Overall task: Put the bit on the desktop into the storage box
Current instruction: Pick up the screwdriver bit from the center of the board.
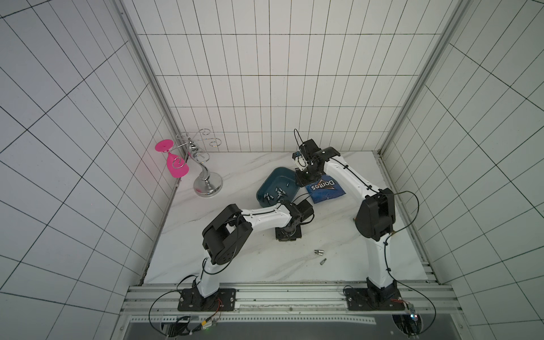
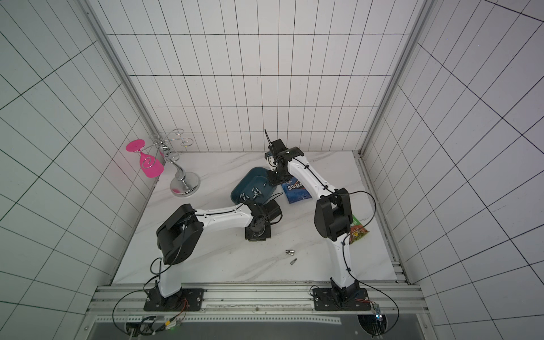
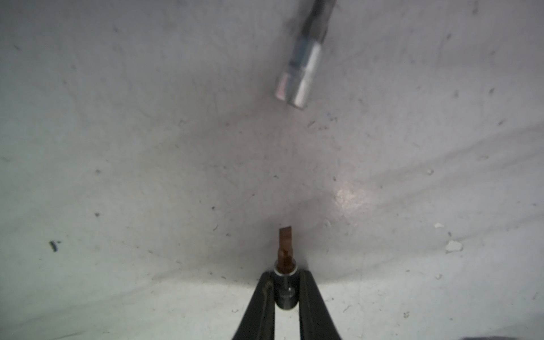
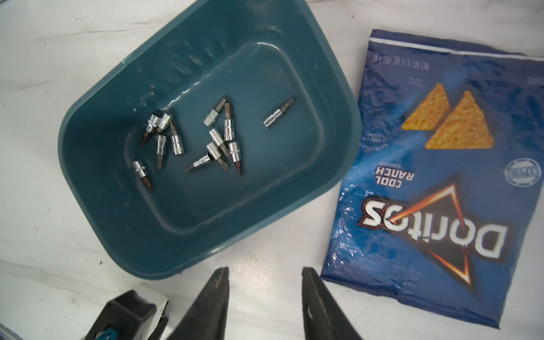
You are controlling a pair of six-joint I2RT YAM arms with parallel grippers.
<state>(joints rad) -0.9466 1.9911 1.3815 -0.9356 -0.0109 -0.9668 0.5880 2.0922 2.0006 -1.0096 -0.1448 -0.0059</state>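
Loose bits (image 1: 318, 251) lie on the desk (image 1: 235, 265) toward its front edge, well apart from the box. Nearer mid-desk, the left gripper (image 3: 285, 275) points straight down. Its jaws are clamped on a bit (image 3: 285, 250) by the silver collar, with the brown flat tip sticking out past the fingertips. Can't tell if it's off the surface yet. A neighbour bit (image 3: 300, 70) lies flat nearby, untouched.

The left arm (image 1: 265, 216) has its elbow folded high, forearm level, wrist bent down.

Likely step: lift and carry to the box. Go straight up first so the tip doesn't sweep the neighbour. The grip on the round collar is narrow and may pivot, so move gently and release low over the box floor.

The box (image 1: 276, 188) sits further toward the back edge, with stored bits (image 4: 223, 132) inside and a chip bag (image 1: 325, 191) just beside it. The right gripper (image 4: 265, 269) hovers between box and bag, jaws apart and empty, arm stretched toward the back edge. Enter from the box's front side to avoid a clash.
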